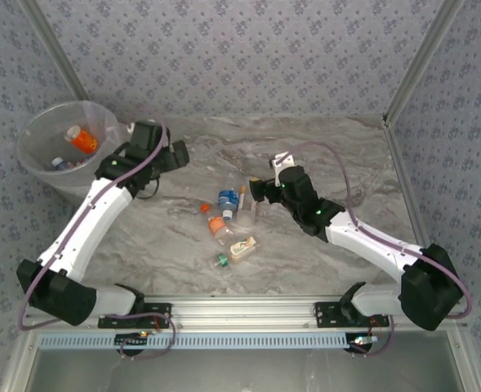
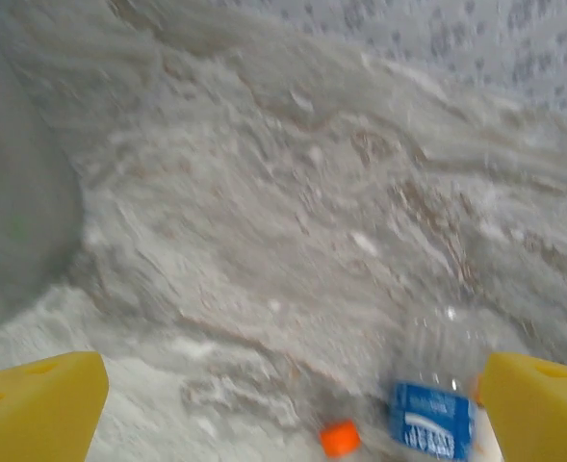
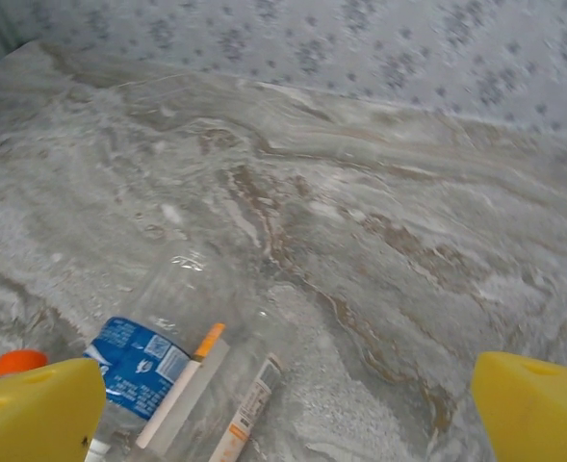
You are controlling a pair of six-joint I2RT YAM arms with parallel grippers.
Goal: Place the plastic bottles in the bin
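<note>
Top external view places the bin (image 1: 29,131) at the far left of the table (image 1: 338,163), with an orange-labelled bottle (image 1: 83,140) and others inside, while several bottles (image 1: 221,224) lie clustered at mid-table. The left gripper (image 1: 177,155) sits just right of the bin, fingers spread wide and empty. The right gripper (image 1: 257,190) is just beside the cluster, likewise spread and holding nothing.

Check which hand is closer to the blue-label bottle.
Right. The right hand sits open just right of the blue-label bottle in the top view. The left hand is farther off, up-left of it toward the bin.
</note>
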